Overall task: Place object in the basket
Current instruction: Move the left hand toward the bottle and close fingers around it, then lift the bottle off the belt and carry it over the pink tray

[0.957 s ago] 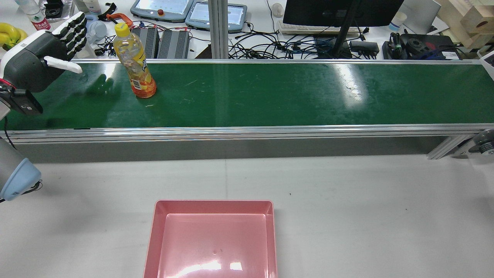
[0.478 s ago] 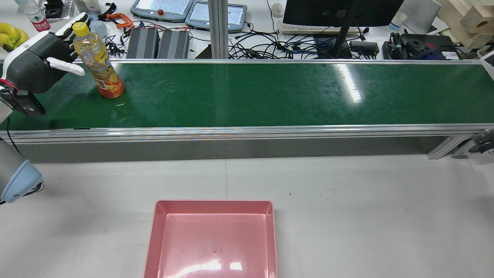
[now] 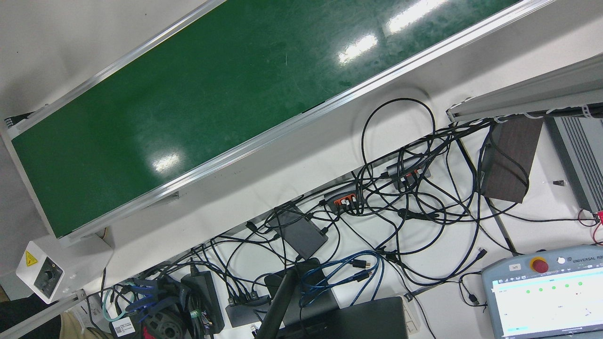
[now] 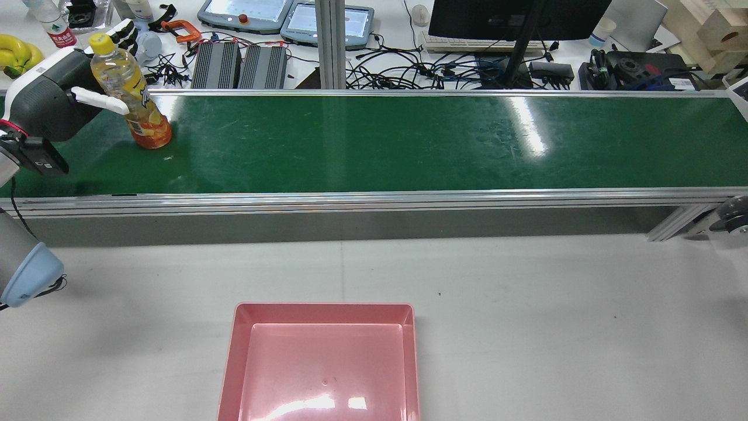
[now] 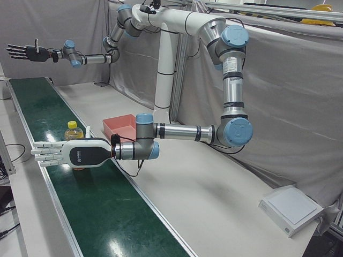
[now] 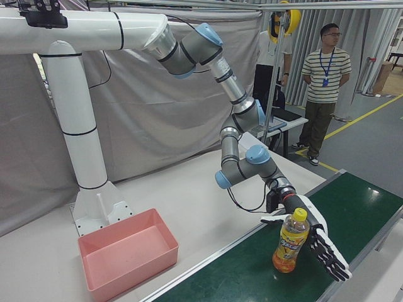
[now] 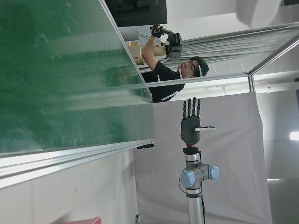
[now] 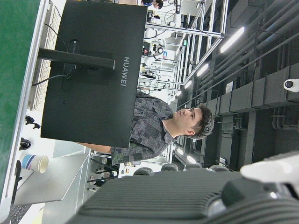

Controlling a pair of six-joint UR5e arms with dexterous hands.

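Observation:
A yellow-capped bottle of orange drink (image 4: pixel 131 93) stands upright on the green conveyor belt (image 4: pixel 409 140) near its left end. My left hand (image 4: pixel 55 96) is at the bottle, open, with its thumb in front of the bottle and its fingers (image 4: pixel 125 29) behind it. The right-front view shows the bottle (image 6: pixel 288 242) beside the open palm (image 6: pixel 315 242). The left-front view shows the bottle (image 5: pixel 74 135) behind the hand (image 5: pixel 69 154). My right hand (image 5: pixel 24 52) is open and raised high over the belt's far end. The pink basket (image 4: pixel 321 313) lies on the white table.
Behind the belt is a desk with cables, teach pendants (image 4: pixel 245 14), a monitor (image 4: pixel 514 17) and bananas (image 4: pixel 14 52). A person (image 6: pixel 324 88) stands past the belt's end. The front view shows bare belt (image 3: pixel 188 103), cables and other equipment.
The bottle has travelled left along the belt, from right of my left hand to between its thumb and fingers. The left hand has shifted only slightly.

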